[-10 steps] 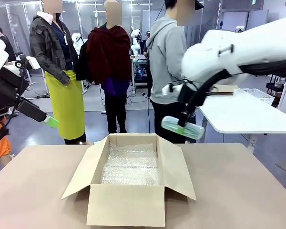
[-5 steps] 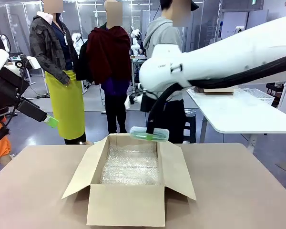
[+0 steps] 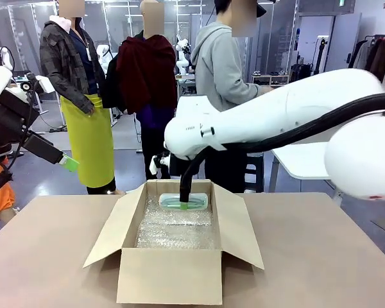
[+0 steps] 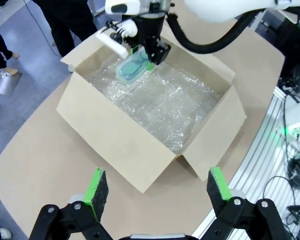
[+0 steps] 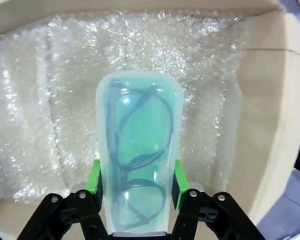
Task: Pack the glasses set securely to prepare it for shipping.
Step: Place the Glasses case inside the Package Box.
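Observation:
A mint-green translucent glasses case [image 3: 194, 204] with dark-framed glasses inside hangs low in the far end of an open cardboard box [image 3: 170, 277]. My right gripper [image 3: 185, 196] is shut on it. In the right wrist view its green pads [image 5: 94, 178] clamp the case [image 5: 139, 145] on both sides, just above the bubble wrap [image 5: 50, 115] that lines the box. My left gripper [image 3: 68, 163] is held high off the table's left side. It stands open [image 4: 157, 189] with nothing between its fingers and looks down on the box [image 4: 115, 140] and the held case [image 4: 129, 69].
The box's flaps [image 3: 240, 231] are folded outward on the brown table [image 3: 321, 256]. Bubble wrap [image 3: 176, 231] covers the box floor. One person and two clothed mannequins stand beyond the far edge. A white table [image 3: 301, 162] stands at the back right.
My right arm has swung left and down with the green case, from the air right of the box into the box's far end. The left arm has not moved.

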